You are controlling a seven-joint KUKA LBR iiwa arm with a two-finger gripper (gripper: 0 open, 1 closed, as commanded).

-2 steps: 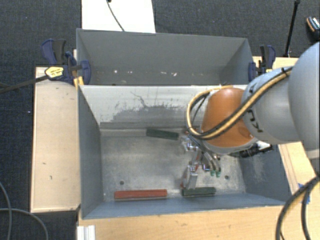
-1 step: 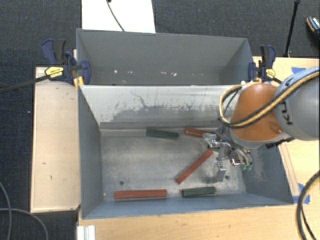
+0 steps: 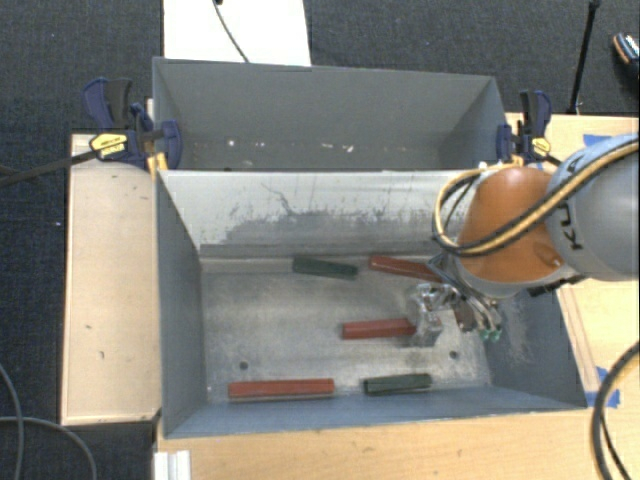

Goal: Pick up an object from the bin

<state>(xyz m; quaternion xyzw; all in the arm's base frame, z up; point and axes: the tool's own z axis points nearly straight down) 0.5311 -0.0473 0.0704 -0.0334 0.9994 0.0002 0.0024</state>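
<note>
My gripper (image 3: 428, 330) hangs low in the right half of the bin, its metal fingers at the right end of a short red-brown bar (image 3: 375, 330) that lies on the floor near the middle. Whether the fingers touch that bar I cannot make out. Another red-brown bar (image 3: 400, 266) lies just behind the gripper by the back wall, partly under the arm. A dark green bar (image 3: 397, 383) rests in front of the gripper near the front wall.
A dark green bar (image 3: 324, 267) lies by the back wall left of centre. A long red-brown bar (image 3: 281, 390) sits at the front left. The arm's orange cover and cables hang over the bin's right side.
</note>
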